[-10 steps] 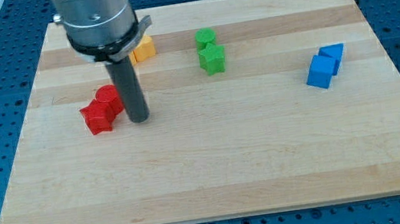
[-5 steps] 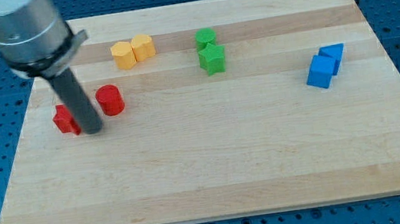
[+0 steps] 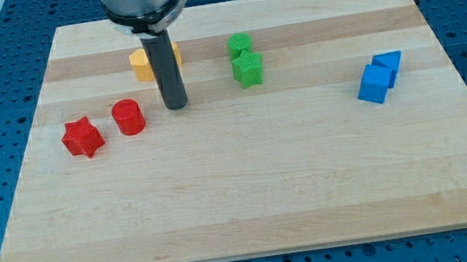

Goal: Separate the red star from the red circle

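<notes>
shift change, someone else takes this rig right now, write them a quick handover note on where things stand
My tip: on the board, touching no block, to the view's right of the red circle and just below the yellow blocks.
Red star: near the view's left edge of the board, apart from the red circle, with bare wood between them.
Done: the two red blocks no longer touch.
Left: probably nothing; widen the gap only if more separation is wanted.
Green blocks and blue blocks sit in pairs further right.

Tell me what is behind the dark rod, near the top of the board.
Behind the dark rod are yellow blocks: one yellow block shows at its left, and a sliver at its right. The rod covers the rest, but an earlier view shows a hexagon and a heart.
</notes>
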